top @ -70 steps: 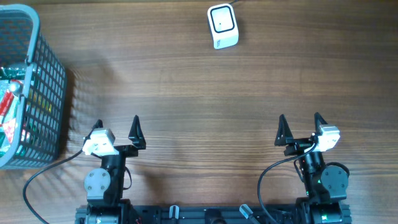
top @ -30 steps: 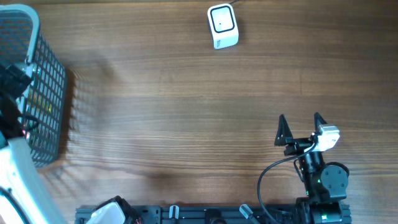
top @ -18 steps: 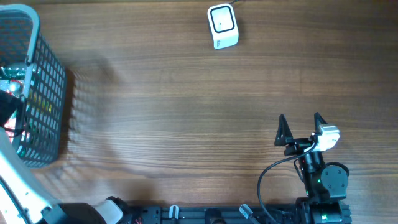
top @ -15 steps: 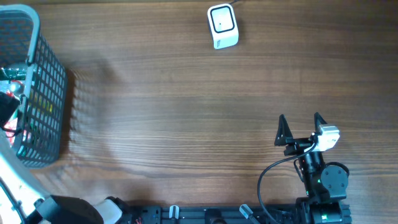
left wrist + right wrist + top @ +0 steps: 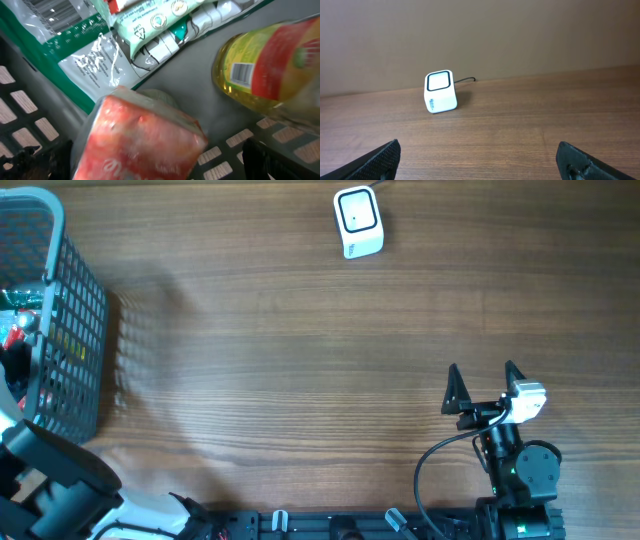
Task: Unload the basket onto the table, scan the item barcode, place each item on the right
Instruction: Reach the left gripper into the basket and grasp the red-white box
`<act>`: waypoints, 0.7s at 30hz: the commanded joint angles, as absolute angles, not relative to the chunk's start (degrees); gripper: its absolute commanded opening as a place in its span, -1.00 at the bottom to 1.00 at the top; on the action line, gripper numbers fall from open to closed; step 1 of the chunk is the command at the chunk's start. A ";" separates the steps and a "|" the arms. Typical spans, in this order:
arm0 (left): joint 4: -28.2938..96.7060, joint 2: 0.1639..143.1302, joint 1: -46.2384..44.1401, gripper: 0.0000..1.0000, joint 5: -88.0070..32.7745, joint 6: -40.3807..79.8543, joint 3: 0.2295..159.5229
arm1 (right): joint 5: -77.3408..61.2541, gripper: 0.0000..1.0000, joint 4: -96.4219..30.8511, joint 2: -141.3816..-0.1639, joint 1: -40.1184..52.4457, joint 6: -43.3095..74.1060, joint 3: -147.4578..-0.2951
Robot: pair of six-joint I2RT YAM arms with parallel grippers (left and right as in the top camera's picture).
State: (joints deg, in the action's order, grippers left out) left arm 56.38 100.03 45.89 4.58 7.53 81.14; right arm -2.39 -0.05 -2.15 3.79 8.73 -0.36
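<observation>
Left wrist view first: nothing's been scanned yet as far as I can tell, and even the grab isn't done, so we're right at the start. My left gripper (image 5: 157,162) is down inside the basket (image 5: 80,310) with its jaws spread wide and nothing pinched. A red-wrapped packet (image 5: 142,137) sits right between the fingers (can't tell whether either finger is brushing it). Beside that packet in the basket there's a yellow bottle (image 5: 267,60) with its barcode label facing the camera, plus a green and white bag (image 5: 85,65). The scanner (image 5: 357,222) stands well away from the basket, over by the far edge of the table (image 5: 300,360). I'd say that leaves basically everything: close on an item, lift it out of the basket, carry it across and show the code. The right gripper (image 5: 483,385) is parked well away from the basket too, jaws wide and empty.
</observation>
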 commanded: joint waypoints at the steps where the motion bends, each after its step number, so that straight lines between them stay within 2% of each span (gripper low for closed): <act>1: 56.58 101.62 46.81 1.00 3.86 6.39 80.55 | -2.68 0.99 0.10 -2.04 3.46 9.06 -0.32; 11: 53.12 102.13 46.89 0.97 3.86 6.44 76.12 | -2.68 1.00 0.10 -2.04 3.46 9.10 -0.32; 12: 53.10 102.13 46.89 0.89 3.86 6.44 76.12 | -2.68 0.99 0.10 -2.04 3.46 9.10 -0.32; 16: 52.84 102.13 46.89 0.29 2.61 6.81 76.12 | -2.68 0.99 0.10 -2.04 3.46 9.06 -0.32; 19: 52.86 101.23 46.89 0.08 2.57 6.83 76.27 | -2.68 0.99 0.10 -2.04 3.46 9.08 -0.32; 21: 53.34 99.31 46.89 0.02 2.11 6.85 77.76 | -2.68 0.99 0.10 -2.04 3.46 9.08 -0.32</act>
State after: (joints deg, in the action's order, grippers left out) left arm 53.06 101.41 46.78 3.46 6.79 76.75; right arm -2.39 -0.05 -2.15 3.79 8.73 -0.36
